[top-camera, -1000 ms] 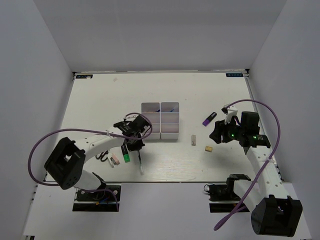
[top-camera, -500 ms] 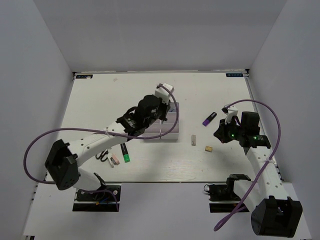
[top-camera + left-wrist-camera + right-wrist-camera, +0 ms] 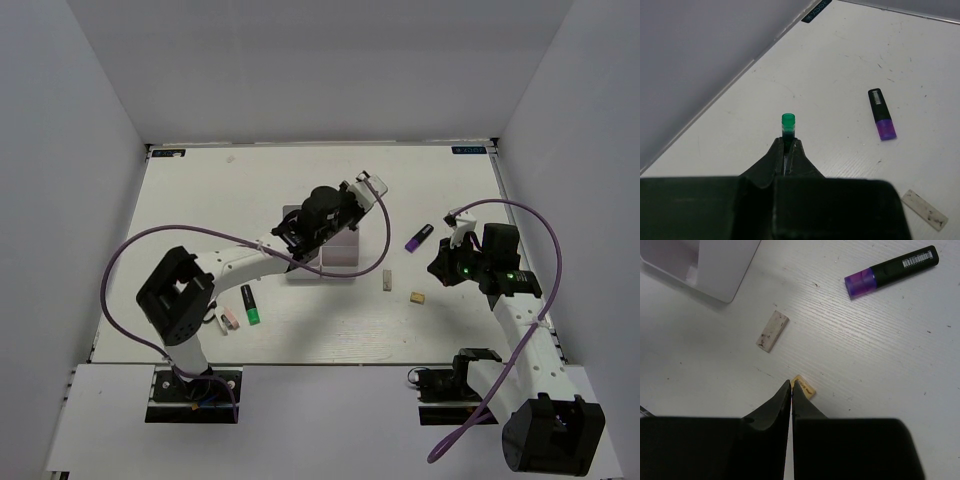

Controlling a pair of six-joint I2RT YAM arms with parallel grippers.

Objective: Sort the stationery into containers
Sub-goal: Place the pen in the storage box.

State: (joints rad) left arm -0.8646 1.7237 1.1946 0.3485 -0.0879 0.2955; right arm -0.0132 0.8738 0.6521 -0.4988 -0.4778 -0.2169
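Observation:
My left gripper (image 3: 788,143) is shut on a thin dark pen (image 3: 788,121) whose green end sticks out past the tips. In the top view it hangs over the white containers (image 3: 343,262) and hides most of them. My right gripper (image 3: 791,385) is shut with nothing between its fingers, and its tips sit well above and to the far side of the tiny tan block (image 3: 805,389) (image 3: 417,298). The small grey stick (image 3: 772,330) (image 3: 387,279) and the purple-black marker (image 3: 890,269) (image 3: 419,237) (image 3: 881,120) lie on the table between the arms. The green-tipped marker (image 3: 250,306) and the pink piece (image 3: 229,318) lie near the left arm's base.
A small black item (image 3: 205,312) lies beside the pink piece. One corner of the containers (image 3: 722,267) shows in the right wrist view. White walls close the table on the left, far and right sides.
The left arm lifted the pen from the near table and swung it far and right, over the containers. The right gripper went from open to shut; the tan block still lies on the table.

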